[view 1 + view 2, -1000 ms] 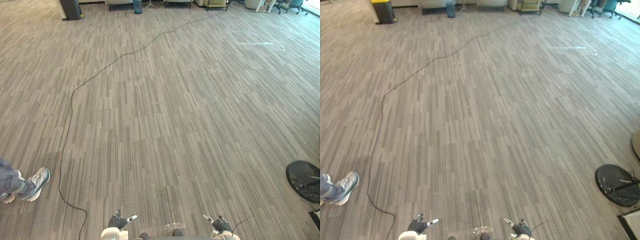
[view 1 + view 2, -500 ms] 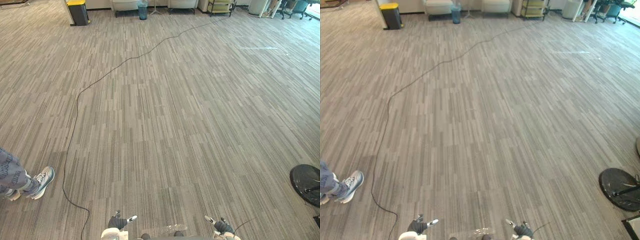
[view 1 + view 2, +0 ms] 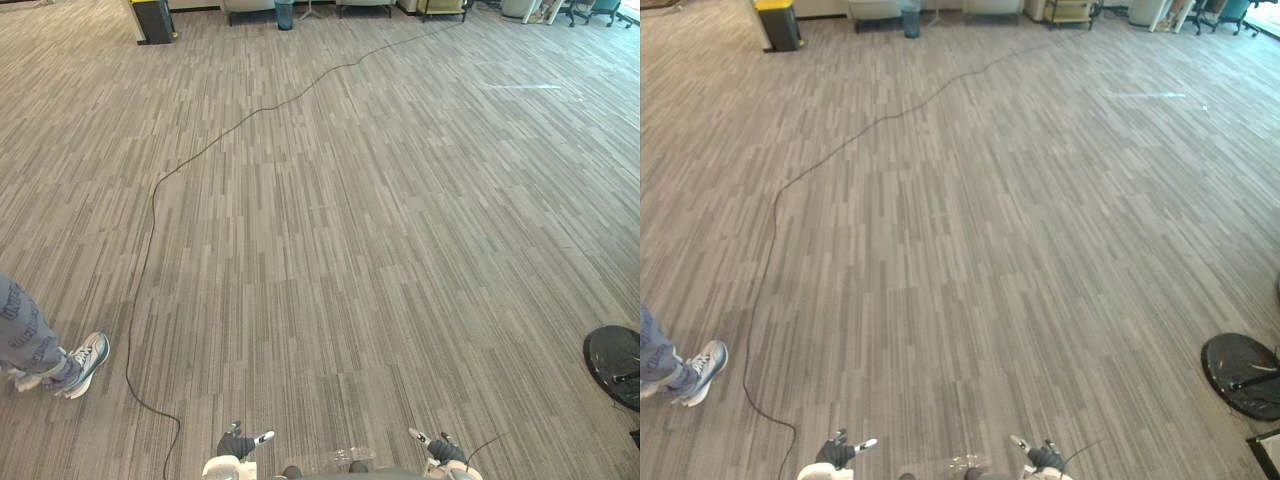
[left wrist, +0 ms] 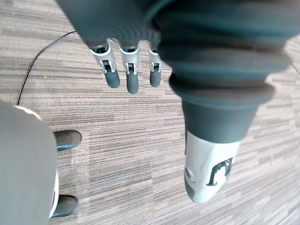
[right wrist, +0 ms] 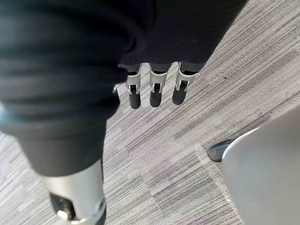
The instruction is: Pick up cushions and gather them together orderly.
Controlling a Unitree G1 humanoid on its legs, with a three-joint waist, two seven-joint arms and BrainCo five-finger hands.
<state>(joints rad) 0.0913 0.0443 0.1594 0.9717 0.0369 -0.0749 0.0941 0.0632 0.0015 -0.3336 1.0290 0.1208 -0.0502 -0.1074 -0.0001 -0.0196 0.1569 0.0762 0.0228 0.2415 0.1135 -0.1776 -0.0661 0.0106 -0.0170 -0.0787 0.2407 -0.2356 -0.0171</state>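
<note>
Fingers [image 4: 132, 80] straight, apart on left hand [image 4: 115, 26], right hand [image 5: 157, 91] (both empty); striped grey carpet [image 3: 400, 250].

Camera's wobbled a bit, so the whole view slid slightly. Only real change is over on the left: more of the person's trouser leg [image 3: 22, 335] shows now, reaching higher above the sneaker [image 3: 86, 359].

Spreading across the whole frame: matt, rough-woven carpet [image 3: 350, 250] in fine streaks. Catching a faint sheen at the right edge: a smooth dark disc [image 3: 612, 362]. Showing soft cloth at lower left: a trouser leg [image 3: 22, 335]. Gleaming dully on the left hand [image 4: 131, 65]: smooth silver fingers [image 4: 108, 58], matt dark tips.
</note>
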